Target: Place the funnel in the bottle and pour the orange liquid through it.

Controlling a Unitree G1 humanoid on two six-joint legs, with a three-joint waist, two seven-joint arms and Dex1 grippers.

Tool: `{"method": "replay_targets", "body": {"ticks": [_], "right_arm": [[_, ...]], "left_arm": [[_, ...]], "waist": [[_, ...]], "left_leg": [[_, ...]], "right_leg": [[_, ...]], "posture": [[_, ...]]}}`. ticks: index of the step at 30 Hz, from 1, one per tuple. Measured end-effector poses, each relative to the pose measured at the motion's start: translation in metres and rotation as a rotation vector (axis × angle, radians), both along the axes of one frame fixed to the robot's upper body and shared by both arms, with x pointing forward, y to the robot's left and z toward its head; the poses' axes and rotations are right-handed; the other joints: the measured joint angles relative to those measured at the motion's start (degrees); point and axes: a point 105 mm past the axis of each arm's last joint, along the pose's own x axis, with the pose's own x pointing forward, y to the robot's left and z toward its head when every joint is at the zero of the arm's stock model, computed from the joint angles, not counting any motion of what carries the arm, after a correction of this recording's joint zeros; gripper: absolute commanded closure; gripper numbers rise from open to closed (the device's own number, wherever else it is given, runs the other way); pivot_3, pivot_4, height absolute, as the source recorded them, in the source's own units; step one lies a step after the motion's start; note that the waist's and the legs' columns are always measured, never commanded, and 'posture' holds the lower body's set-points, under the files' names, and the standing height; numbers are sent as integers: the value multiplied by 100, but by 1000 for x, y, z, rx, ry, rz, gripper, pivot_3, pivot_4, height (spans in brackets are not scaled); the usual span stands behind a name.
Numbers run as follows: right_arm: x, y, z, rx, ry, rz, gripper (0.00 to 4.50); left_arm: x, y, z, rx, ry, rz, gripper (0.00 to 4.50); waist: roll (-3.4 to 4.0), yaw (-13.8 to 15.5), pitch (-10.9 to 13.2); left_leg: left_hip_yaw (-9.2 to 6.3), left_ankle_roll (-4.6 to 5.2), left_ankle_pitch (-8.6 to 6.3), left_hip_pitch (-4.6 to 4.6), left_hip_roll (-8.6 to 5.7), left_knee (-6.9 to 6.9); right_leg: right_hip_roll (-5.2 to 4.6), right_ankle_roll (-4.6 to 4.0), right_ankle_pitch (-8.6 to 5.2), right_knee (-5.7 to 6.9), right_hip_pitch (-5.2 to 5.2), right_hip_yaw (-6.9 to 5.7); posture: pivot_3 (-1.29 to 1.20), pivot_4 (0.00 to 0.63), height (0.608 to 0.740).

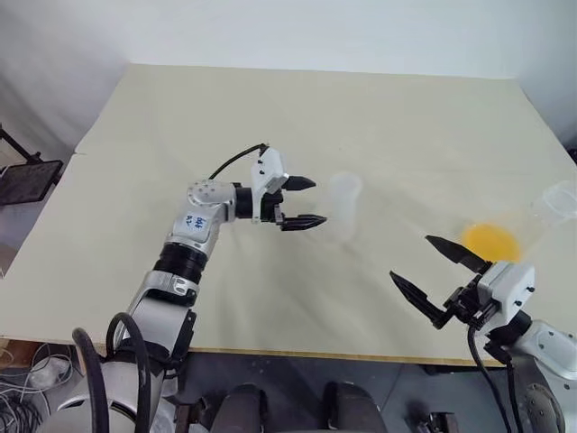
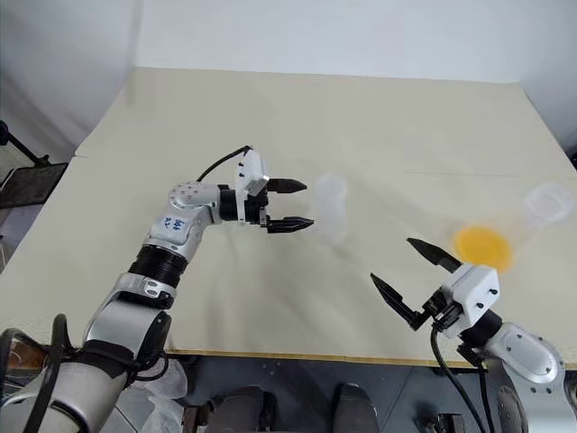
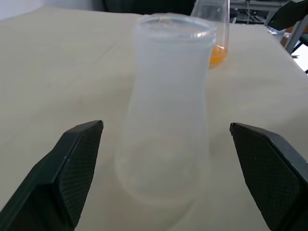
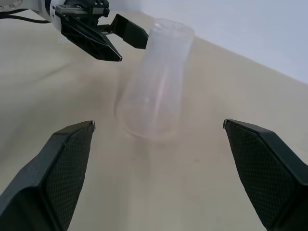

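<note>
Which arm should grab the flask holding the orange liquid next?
Right. The right gripper is open and sits just beside the larger flask holding the orange liquid, at the table's right side. The left gripper, also open, faces the bottle mid-table, farther away.

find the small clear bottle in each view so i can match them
Left eye: bottle mid-table, just beyond the left gripper.
Right eye: same.
Left wrist: centre, between the fingers.
Right wrist: upper middle.
Shared landmark: the left gripper's open black jaws.
</note>
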Motion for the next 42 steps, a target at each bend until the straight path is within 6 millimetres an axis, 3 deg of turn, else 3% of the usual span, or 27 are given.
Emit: {"method": "replay_targets", "body": {"ticks": [3, 7, 10, 16, 19, 23, 27, 30, 32, 36, 40, 42], "right_arm": [[2, 4, 3, 1, -11, 21, 0], [6, 5, 1, 0, -1, 43, 0], [17, 15, 7, -9, -22, 116, 0], [30, 32, 10, -16, -18, 230, 0], [36, 42, 13, -16, -12, 288, 0], [43, 55, 13, -4, 15, 351, 0], [45, 62, 13, 0, 11, 379, 0], [44, 63, 12, 0, 17, 389, 0], [44, 63, 11, -1, 17, 391, 0], [43, 62, 9, -6, 24, 389, 0], [41, 62, 7, -4, 29, 381, 0], [39, 61, 6, -1, 31, 369, 0]], "left_arm": [[3, 21, 2, -8, -16, 60, 15], [5, 57, 24, -72, -106, 168, 15], [-12, 99, 32, -114, -232, 275, 15], [-49, 171, 11, -143, -219, 573, 15], [-74, 209, -13, -148, -166, 763, 15], [-120, 251, -47, -165, -88, 1018, 15], [-141, 260, -57, -169, -69, 1117, 15], [-140, 256, -53, -181, -87, 1134, 15], [-134, 241, -51, -188, -88, 1099, 15], [-106, 210, -45, -224, -72, 1037, 15], [-50, 187, -28, -266, -60, 1024, 15], [-31, 178, -26, -260, -44, 1013, 15]], "waist": [[0, -5, 0], [0, -54, 0], [2, -202, -1], [2, -273, -1], [1, -276, -1], [0, -275, 0], [-1, -101, -1], [-4, -36, -3], [-5, -18, -3], [-5, -3, -3], [-9, 7, -6], [-11, -56, -8]], "left_leg": [[-4, 0, 0, 0, 1, 1], [-8, 0, 0, 1, 3, 3], [-40, 0, 0, 14, 8, -4], [-64, -1, 0, 12, 7, 5], [-71, -1, 0, 11, 9, 4], [-75, -1, 0, 11, 10, 4], [-94, -1, 0, 11, 9, 14], [-93, 3, -2, 12, 2, 15], [-93, 4, -3, 13, -4, 14], [-90, 4, -3, 13, -3, 13], [-88, 4, -3, 14, -7, 15], [-80, 3, -3, 18, -8, 2]], "right_leg": [[0, 0, 0, 2, 0, -2], [0, 0, 0, 8, 0, -2], [-1, 0, 0, 10, 0, 8], [-6, 0, 0, 13, 10, 3], [-6, 0, 0, 12, 10, 0], [-8, 0, 0, 9, 13, 3], [-9, 0, 0, 6, 29, 4], [-10, 0, 0, -1, 34, 13], [-10, 0, 0, -1, 35, 13], [-6, 0, 0, 0, 35, 8], [-4, 0, 0, 4, 36, 3], [-5, 0, 0, 4, 31, 1]], "posture": [[0, 150, 740], [0, 150, 740], [0, 150, 740], [0, 150, 740], [0, 150, 740], [0, 150, 740], [0, 150, 740], [0, 150, 740], [0, 150, 740], [0, 150, 740], [0, 150, 740], [0, 150, 740]]}}
